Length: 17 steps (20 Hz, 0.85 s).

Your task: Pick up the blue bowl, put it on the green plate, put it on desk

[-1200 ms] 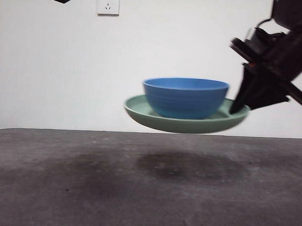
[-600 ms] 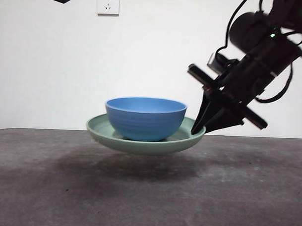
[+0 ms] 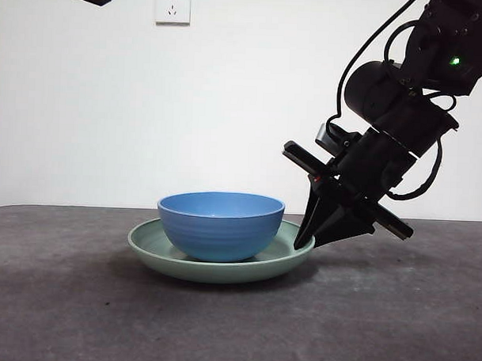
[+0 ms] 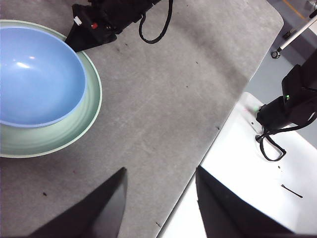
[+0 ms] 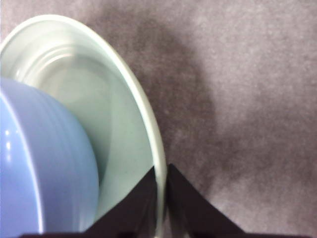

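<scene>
1. The right gripper is pinched narrow on the rim of the green plate, at the plate's 3 o'clock edge in the front view. The right wrist view shows one jaw inside the rim and one outside, with only the thin wall between them.

2. The plate looks to be sitting flat on the desk, with the blue bowl inside it, a little toward 9 o'clock of centre. The step in hand, by my reading, is the release.

3. To do it well: confirm the plate's base is fully down and level, then part the jaws just enough to clear the rim. Lift away along the arm's own slant, toward 1 o'clock in the front view, so the inner jaw does not hook the rim and tip or drag the plate.

4. Opening slowly seems wise. The bowl rests loose on a glossy surface and could slide if the plate jerks.

5. The left gripper waits with its jaws part open over the desk edge, holding nothing.

6. Materials and shapes: the plate is pale mint, wide and shallow, with a raised rim and a shiny inside that shows streaky reflections. The bowl is medium blue, round and deeper, with faint horizontal ridges outside and a smooth, glinting interior. The desk is matte dark grey-brown, mottled with pale scuffs.
</scene>
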Tool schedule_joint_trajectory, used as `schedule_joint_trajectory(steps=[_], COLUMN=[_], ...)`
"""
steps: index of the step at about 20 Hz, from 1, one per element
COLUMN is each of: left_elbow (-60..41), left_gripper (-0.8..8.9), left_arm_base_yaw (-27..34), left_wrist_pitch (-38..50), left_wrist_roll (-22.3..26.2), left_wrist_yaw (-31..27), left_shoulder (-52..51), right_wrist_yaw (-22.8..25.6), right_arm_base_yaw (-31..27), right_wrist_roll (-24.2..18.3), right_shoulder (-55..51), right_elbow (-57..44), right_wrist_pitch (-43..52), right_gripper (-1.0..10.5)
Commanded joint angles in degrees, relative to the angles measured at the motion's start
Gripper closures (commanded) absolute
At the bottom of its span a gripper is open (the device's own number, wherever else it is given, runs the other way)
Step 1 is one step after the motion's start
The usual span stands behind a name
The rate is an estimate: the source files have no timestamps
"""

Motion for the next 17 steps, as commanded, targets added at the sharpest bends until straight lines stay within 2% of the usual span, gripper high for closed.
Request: schedule_joint_trajectory(steps=[1, 3, 5, 6, 10, 12, 17], left_elbow=[0.5, 0.5, 0.5, 0.5, 0.5, 0.5, 0.5], left_gripper=[5.91, 5.91, 5.91, 5.91, 5.9, 5.91, 5.91], left_arm_base_yaw=[-0.4, -0.4, -0.4, -0.4, -0.4, -0.4, -0.4], left_wrist_pitch=[0.2, 0.0, 0.0, 0.0, -0.1, -0.3, -0.2], left_wrist_roll=[0.5, 0.5, 0.5, 0.5, 0.5, 0.5, 0.5], left_wrist_yaw=[0.3, 0.3, 0.3, 0.3, 0.3, 0.3, 0.3], left_shoulder=[0.4, 0.4, 0.4, 0.4, 0.4, 0.4, 0.4], right_wrist_yaw=[-0.5, 0.0, 0.5, 0.5, 0.7, 2.8, 9.1], right_arm_base_yaw=[0.4, 0.4, 0.4, 0.4, 0.4, 0.4, -0.5], right_wrist_roll=[0.9, 0.9, 0.9, 0.9, 0.8, 0.4, -6.3], right_shoulder=[1.2, 1.2, 1.2, 1.2, 0.2, -1.8, -11.9], right_elbow=[1.4, 1.4, 1.4, 1.4, 1.4, 1.4, 1.4], right_wrist_pitch=[0.3, -0.5, -1.7, -2.1, -2.7, -3.9, -11.7], right_gripper=[9.4, 9.2, 8.0, 7.7, 7.7, 7.7, 7.7])
